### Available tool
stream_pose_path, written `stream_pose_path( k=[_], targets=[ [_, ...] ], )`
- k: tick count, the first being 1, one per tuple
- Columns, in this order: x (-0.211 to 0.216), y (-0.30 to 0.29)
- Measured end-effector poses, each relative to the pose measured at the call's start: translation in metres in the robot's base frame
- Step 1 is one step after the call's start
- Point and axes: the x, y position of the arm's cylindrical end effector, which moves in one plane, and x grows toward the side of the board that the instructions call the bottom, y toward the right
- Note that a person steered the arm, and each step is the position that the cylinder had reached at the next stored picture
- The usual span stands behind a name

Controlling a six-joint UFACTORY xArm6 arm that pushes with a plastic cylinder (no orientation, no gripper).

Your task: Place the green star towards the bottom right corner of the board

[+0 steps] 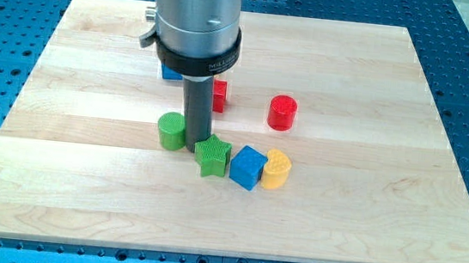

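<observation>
The green star (212,157) lies near the middle of the wooden board (365,213). My tip (196,149) rests on the board just left of the star's upper-left side, touching or nearly touching it. A green cylinder (171,131) stands just left of the rod. A blue cube (247,166) sits right of the star, close to it, with a yellow block (276,169) against the cube's right side.
A red cylinder (282,112) stands up and right of the star. A red block (219,95) shows partly behind the rod. A blue block (171,72) is mostly hidden under the arm's grey body (195,15). Blue perforated table surrounds the board.
</observation>
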Motion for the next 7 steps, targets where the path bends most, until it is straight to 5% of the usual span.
stream_pose_path(
  k=[3, 7],
  targets=[
    [0.058, 0.019],
    [0.055, 0.089]
  ],
)
